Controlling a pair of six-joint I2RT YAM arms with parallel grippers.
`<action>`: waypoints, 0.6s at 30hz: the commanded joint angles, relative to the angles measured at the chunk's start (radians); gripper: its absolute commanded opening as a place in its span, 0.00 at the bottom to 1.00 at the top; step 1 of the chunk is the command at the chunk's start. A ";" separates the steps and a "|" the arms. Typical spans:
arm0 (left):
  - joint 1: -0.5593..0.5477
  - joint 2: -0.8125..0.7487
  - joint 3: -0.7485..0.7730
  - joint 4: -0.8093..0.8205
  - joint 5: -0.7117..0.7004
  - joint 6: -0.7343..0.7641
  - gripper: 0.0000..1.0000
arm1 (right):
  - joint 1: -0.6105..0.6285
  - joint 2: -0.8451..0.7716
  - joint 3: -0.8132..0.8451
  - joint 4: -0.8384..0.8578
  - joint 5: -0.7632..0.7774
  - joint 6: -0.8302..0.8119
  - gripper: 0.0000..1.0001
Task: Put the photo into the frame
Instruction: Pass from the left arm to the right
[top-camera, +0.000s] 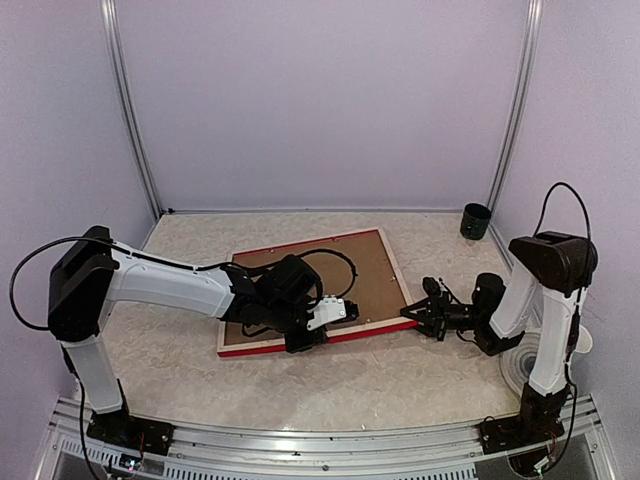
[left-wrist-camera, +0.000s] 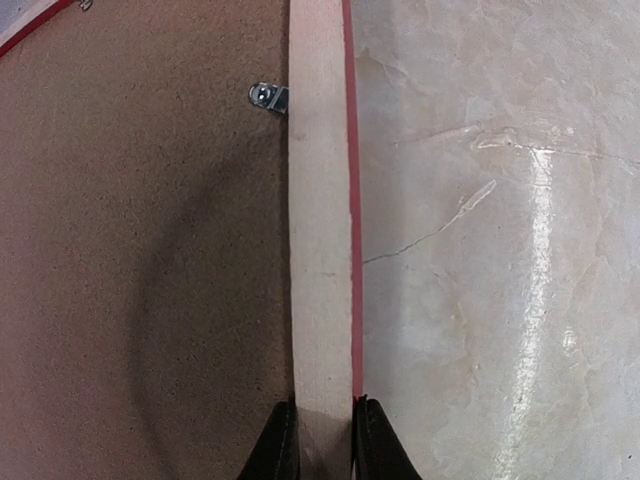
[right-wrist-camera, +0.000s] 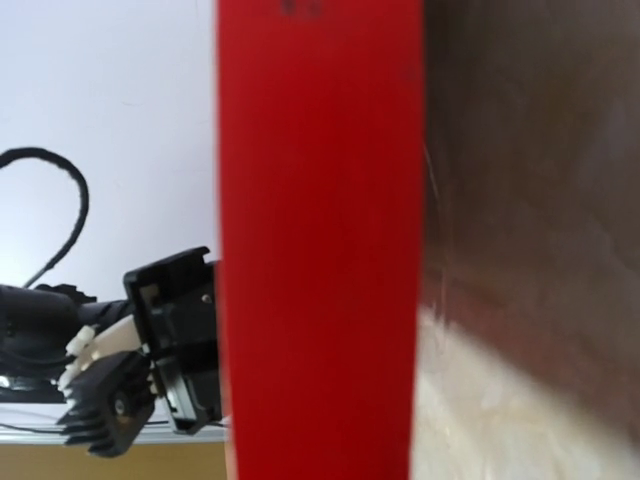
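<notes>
While the frame (top-camera: 380, 326) lies like this: back up, mid-table, slightly skewed, its near right corner towards the right arm.
Backing panel (top-camera: 372, 275): brown hardboard, seated inside the rails, looks closed.
Retaining tab (left-wrist-camera: 265, 95): small metal one on the panel beside the pale rail; latched or not, can't tell.
Photo: not in sight anywhere; may be under the panel, can't say.
Left gripper (left-wrist-camera: 325, 445): clenched on the frame's near rail, one finger (left-wrist-camera: 280, 450) on the panel side, the other on the red outer edge.
Right gripper (top-camera: 418, 315): at the frame's near right corner. Its wrist view has blurred red rail down the middle, with its own fingers not visible, so gripping or not, can't tell.
Step, my read: getting a two-point hold on the frame to lift or steady it.
How to do it well: confirm the right-hand bite on the corner before any load. Move both arms together and level, since a thin rail will rack if one leads. Pinch the rail only, off the panel, so the panel can come out later.
Cup (top-camera: 476, 221): dark, far right corner of the table (top-camera: 400, 385), well apart, no issue.
</notes>
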 joint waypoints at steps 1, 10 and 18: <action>-0.003 -0.039 0.000 0.093 -0.033 0.005 0.18 | 0.005 0.012 -0.015 0.216 -0.068 0.081 0.21; -0.005 -0.064 -0.020 0.110 -0.032 0.008 0.56 | 0.004 -0.057 -0.015 0.050 -0.043 -0.008 0.21; -0.008 -0.105 -0.043 0.137 -0.037 0.000 0.86 | 0.004 -0.162 -0.003 -0.218 -0.010 -0.133 0.20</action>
